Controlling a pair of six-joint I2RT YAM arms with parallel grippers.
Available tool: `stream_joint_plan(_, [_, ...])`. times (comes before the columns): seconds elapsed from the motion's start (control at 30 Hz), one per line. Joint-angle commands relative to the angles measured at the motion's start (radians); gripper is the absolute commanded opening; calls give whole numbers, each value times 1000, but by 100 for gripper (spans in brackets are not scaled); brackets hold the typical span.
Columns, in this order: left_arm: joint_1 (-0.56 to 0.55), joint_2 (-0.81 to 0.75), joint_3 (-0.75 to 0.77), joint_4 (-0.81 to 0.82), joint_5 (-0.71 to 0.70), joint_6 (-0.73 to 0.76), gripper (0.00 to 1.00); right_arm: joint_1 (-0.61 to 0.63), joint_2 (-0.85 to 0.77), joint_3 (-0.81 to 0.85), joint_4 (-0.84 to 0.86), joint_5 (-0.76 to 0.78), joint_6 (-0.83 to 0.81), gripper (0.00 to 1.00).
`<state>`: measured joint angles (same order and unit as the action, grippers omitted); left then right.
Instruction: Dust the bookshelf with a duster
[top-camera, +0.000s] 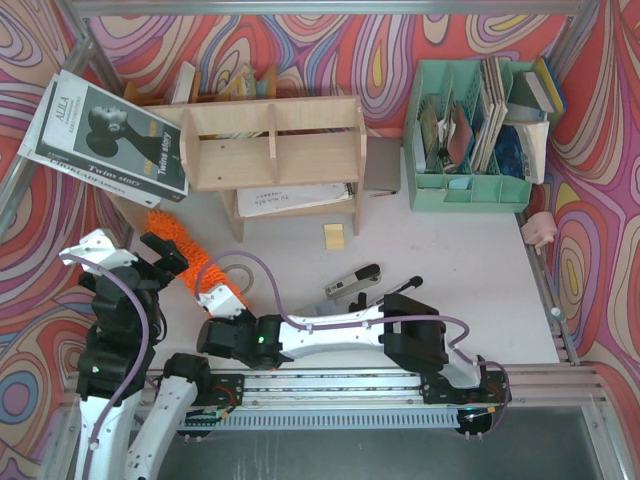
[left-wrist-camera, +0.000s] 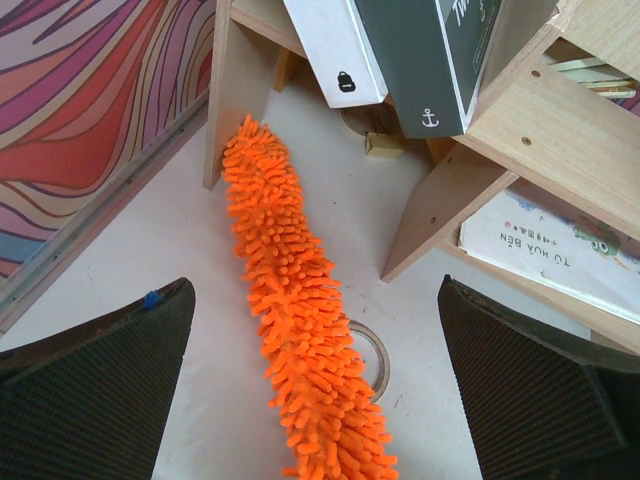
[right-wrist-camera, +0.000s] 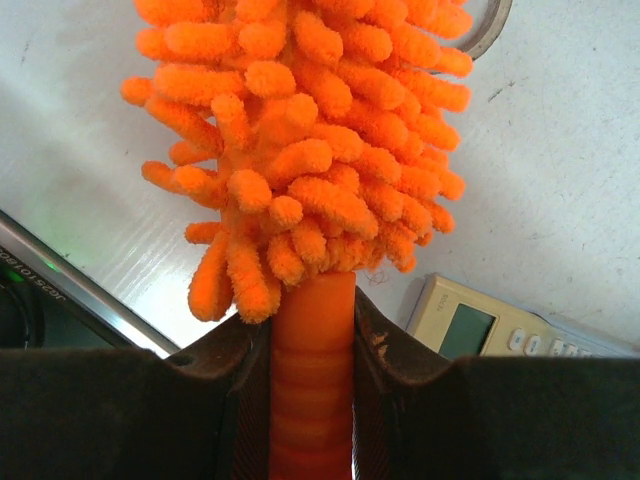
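Note:
The orange fluffy duster (top-camera: 188, 255) lies slanted on the white table in front of the left end of the plywood bookshelf (top-camera: 272, 140). Its tip reaches the shelf's left side panel (left-wrist-camera: 216, 110). My right gripper (top-camera: 222, 300) is shut on the duster's orange handle (right-wrist-camera: 312, 380), just below the fluff (right-wrist-camera: 300, 120). My left gripper (top-camera: 165, 262) is open and hovers above the duster's middle, with the brush (left-wrist-camera: 300, 330) well below its two black fingers (left-wrist-camera: 95, 390). The shelf's lower tier holds papers (left-wrist-camera: 550, 245).
A large black-and-white book (top-camera: 105, 135) leans on the shelf's left end. A tape ring (top-camera: 236, 272) lies beside the duster. A stapler (top-camera: 355, 282), a small tan block (top-camera: 333, 236), a calculator (right-wrist-camera: 480, 325) and a mint-green organiser (top-camera: 470, 125) are to the right.

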<state>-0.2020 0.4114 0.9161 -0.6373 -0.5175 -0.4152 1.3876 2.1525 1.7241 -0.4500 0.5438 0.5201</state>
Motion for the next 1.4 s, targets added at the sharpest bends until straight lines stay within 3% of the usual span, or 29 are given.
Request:
stream_joint_plan(0.0, [7,-10,-12,6,-12,-8,99,0,-59,-6,46,29,-10,0])
stream_joint_plan(0.23, [7,-8,-11,5,-12,-6,98,8,-259,-198,313,63,-64,0])
stream_joint_plan(0.43, [7,-16,-11,4,-24,-5,99,11,-171,-103,220,24,-46,0])
stream_joint_plan(1.0, [7,-9,-12,3,-18,-6,99,-30,-27,-43,51,-47,8,0])
stream_joint_plan(1.23, [7,7,-12,4,-9,-8,98,-38,-34,-45,66,-27,2,0])
stream_joint_plan(1.37, [7,15,-9,4,1,-10,98,-39,-135,-140,206,-13,-30,0])
